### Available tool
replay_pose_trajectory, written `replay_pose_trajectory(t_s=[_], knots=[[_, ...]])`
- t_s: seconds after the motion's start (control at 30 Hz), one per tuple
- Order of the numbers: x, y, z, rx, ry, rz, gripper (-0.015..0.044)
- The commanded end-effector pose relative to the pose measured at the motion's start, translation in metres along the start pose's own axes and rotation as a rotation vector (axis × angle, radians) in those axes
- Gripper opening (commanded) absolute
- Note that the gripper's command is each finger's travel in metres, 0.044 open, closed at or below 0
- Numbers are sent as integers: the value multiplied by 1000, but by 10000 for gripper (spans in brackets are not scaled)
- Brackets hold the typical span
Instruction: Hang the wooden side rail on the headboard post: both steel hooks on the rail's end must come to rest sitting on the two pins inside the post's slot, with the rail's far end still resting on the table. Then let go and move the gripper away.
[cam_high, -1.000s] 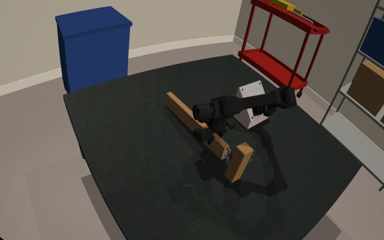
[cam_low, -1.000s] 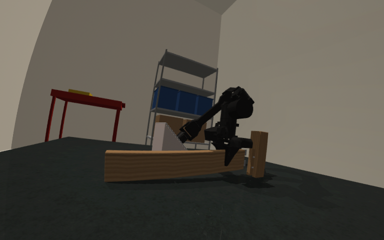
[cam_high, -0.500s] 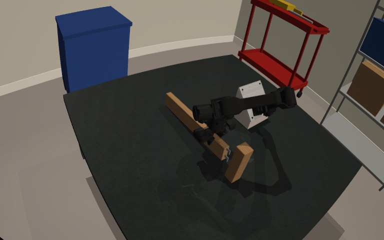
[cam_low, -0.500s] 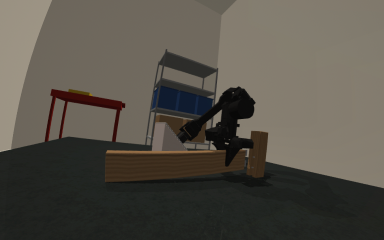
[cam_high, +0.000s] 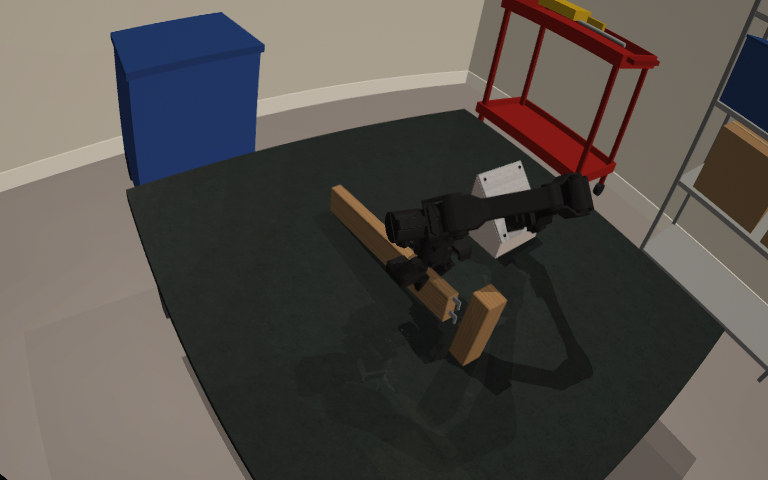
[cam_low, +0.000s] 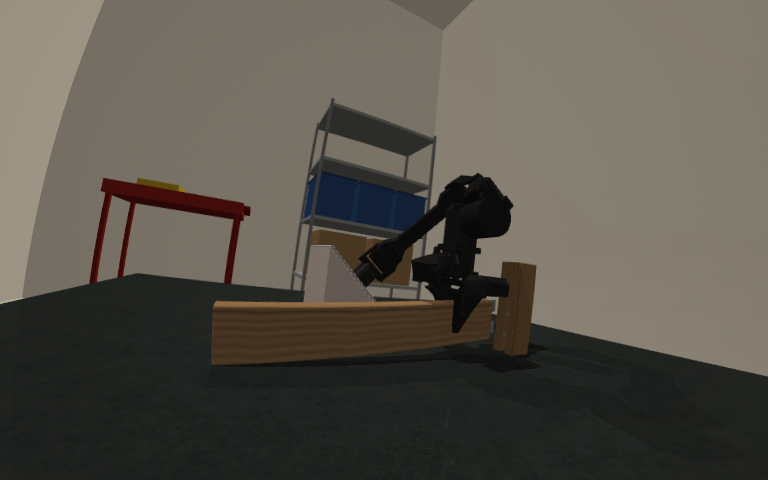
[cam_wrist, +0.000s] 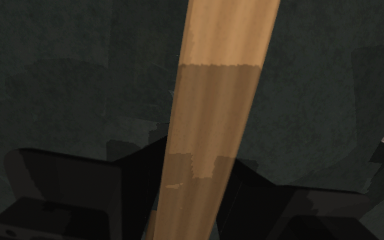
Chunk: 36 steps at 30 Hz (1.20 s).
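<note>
The wooden side rail (cam_high: 356, 217) (cam_low: 339, 333) (cam_wrist: 220, 100) rests with its far end on the table, and its hook end is raised a little above it. My gripper (cam_high: 421, 277) (cam_low: 457, 316) (cam_wrist: 189, 144) is shut on the rail near the hook end, one finger on each side; the far finger is hidden in the exterior view. An upper steel hook (cam_high: 457, 303) and a lower steel hook (cam_high: 453, 316) stick out towards the upright headboard post (cam_high: 478, 325) (cam_low: 523, 305). A gap shows between hooks and post in the top view. Small pins show in the post's slot, the upper pin (cam_low: 507, 313) and lower pin (cam_low: 504, 335).
A white wedge-shaped block (cam_high: 501, 181) (cam_low: 323, 277) stands on the dark table (cam_high: 226, 226) (cam_low: 283, 424), behind the rail and beside the arm. A blue cabinet (cam_high: 192, 124), a red cart (cam_high: 538, 130) (cam_low: 169, 198) and a grey shelf rack (cam_low: 373, 130) stand beyond the table.
</note>
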<state>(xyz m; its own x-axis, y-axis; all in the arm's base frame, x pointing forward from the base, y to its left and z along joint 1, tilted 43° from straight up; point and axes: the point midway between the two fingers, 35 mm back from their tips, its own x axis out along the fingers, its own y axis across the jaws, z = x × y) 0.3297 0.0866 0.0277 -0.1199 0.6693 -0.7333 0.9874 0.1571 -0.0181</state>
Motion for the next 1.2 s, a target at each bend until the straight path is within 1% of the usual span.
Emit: replay_pose_trajectory(t_s=[0.0,1.17], knots=[[-5,5,-1,-7,-6,19,0],[-4,9,-5,-7,-6,19,0]])
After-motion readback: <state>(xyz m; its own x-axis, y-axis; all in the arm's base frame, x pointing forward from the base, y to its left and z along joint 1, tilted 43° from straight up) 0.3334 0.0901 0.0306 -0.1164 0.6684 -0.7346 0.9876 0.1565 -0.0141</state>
